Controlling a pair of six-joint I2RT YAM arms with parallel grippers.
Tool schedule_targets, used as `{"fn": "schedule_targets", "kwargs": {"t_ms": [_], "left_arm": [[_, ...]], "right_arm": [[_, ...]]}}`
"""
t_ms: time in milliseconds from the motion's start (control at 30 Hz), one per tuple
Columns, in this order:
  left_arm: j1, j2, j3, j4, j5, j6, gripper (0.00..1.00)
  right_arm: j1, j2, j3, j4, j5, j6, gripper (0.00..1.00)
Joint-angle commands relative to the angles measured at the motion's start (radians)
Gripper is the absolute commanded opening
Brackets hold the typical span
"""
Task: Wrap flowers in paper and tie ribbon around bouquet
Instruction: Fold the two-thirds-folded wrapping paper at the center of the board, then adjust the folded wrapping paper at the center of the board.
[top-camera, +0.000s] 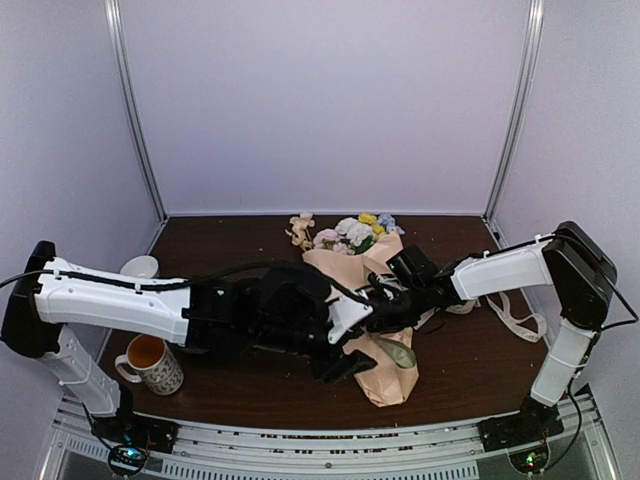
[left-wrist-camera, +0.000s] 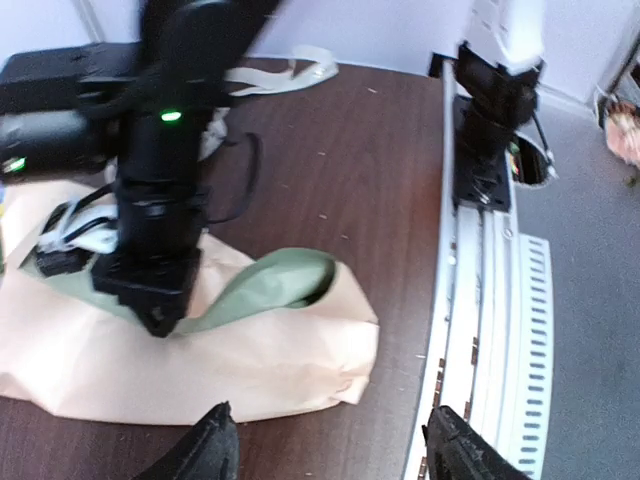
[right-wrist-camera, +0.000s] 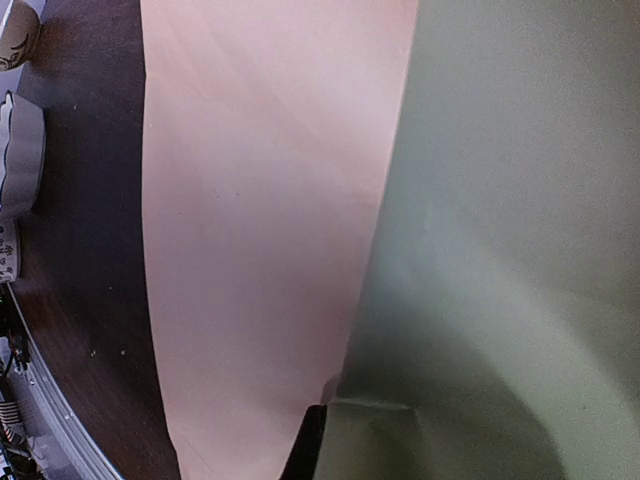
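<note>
A dark brown table (top-camera: 470, 370), enclosed by pale walls (top-camera: 320, 100), is recorded. A mug (top-camera: 155, 362) is seen at 8 o'clock. The left gripper (left-wrist-camera: 335, 450) is spread; the right gripper (left-wrist-camera: 160, 318) is pinched on the paper (left-wrist-camera: 250, 365).

Left arm (top-camera: 110, 300): reaches low from its base at the near left corner to mid-worktop, white link about level, black wrist past it. Left tool (left-wrist-camera: 330, 425): fingers (left-wrist-camera: 205, 450) spread wide, nothing between them.

Right arm (top-camera: 500, 270): elbow raised at far right, forearm sloping down and left towards centre. Right tool (left-wrist-camera: 160, 318): aimed steeply downward, tips closed together.
</note>
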Motion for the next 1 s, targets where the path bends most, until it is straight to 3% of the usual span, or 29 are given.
{"fn": "schedule_targets", "kwargs": {"t_ms": [0, 100, 333, 567, 967], "left_arm": [[0.181, 0.003, -0.136, 0.137, -0.039, -0.222, 0.56], [0.279, 0.068, -0.124, 0.101, -0.108, -0.338, 0.51], [0.293, 0.360, 0.176, -0.129, -0.225, -0.325, 0.52], [0.293, 0.501, 0.223, -0.101, -0.157, -0.406, 0.52], [0.305, 0.584, 0.188, 0.041, -0.016, -0.516, 0.52]], "right_arm": [[0.011, -0.006, 0.001, -0.038, 0.017, 0.006, 0.00], [0.014, -0.018, -0.001, -0.042, 0.023, 0.005, 0.00], [0.020, -0.040, 0.006, -0.063, 0.030, -0.004, 0.00], [0.038, -0.138, 0.024, -0.061, 0.032, 0.024, 0.00], [0.084, -0.203, -0.048, 0.201, -0.038, 0.251, 0.00]]}}
